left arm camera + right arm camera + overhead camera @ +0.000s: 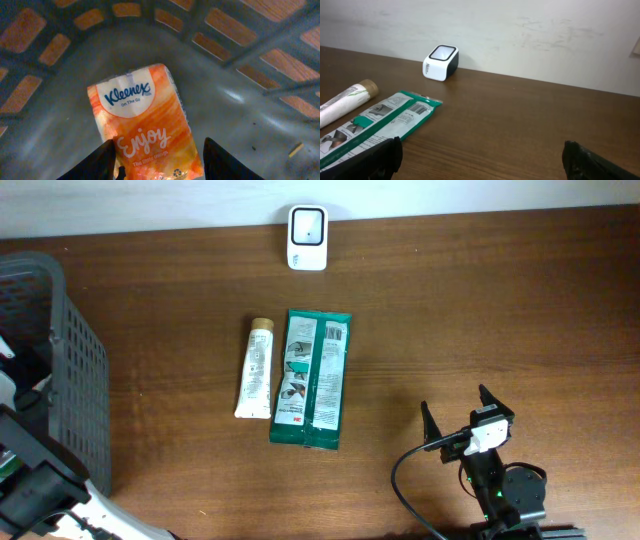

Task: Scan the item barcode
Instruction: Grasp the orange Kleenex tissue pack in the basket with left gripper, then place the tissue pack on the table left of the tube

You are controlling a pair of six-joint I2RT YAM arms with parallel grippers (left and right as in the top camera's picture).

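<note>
An orange Kleenex tissue pack (145, 125) lies flat on the grey floor of the basket (240, 105). My left gripper (157, 167) is down inside the basket, open, its jaws astride the pack's near end. The left finger touches the pack's edge and the right finger stands a little clear of it. The white barcode scanner (307, 238) sits at the table's far edge, also the scanner (441, 63) in the right wrist view. My right gripper (460, 415) is held raised near the front right, wide open and holding nothing.
A green and white flat packet (312, 380) and a white tube with a tan cap (256, 368) lie side by side mid-table. The dark mesh basket (75, 360) stands at the left edge. A black cable (400, 470) loops beside the right arm.
</note>
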